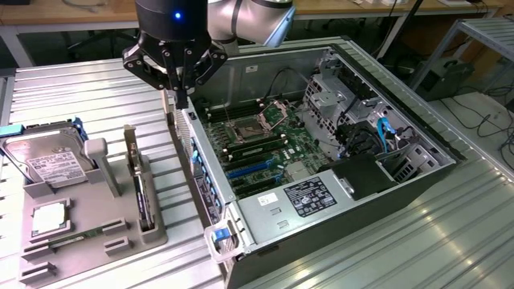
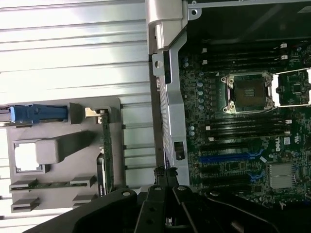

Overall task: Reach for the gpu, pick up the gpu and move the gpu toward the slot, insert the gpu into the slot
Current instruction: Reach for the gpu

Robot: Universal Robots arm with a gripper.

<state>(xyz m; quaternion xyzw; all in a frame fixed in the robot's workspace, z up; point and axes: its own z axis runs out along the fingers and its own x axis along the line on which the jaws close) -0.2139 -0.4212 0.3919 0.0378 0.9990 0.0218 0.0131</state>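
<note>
The gpu is a thin dark card standing on its edge in the grey holder tray, with its pale bracket at the far end. In the wrist view the gpu sits in the same tray. The slot is a long blue strip on the green motherboard inside the open computer case; the slot also appears in the wrist view. My gripper hangs shut and empty above the case's near wall, between the tray and the motherboard, up and away from the gpu. The shut fingertips meet over that wall.
A silver-labelled hard drive with blue rails, a processor chip and a green memory stick also sit in the tray. The case wall rises between tray and motherboard. The processor socket and power supply lie inside the case.
</note>
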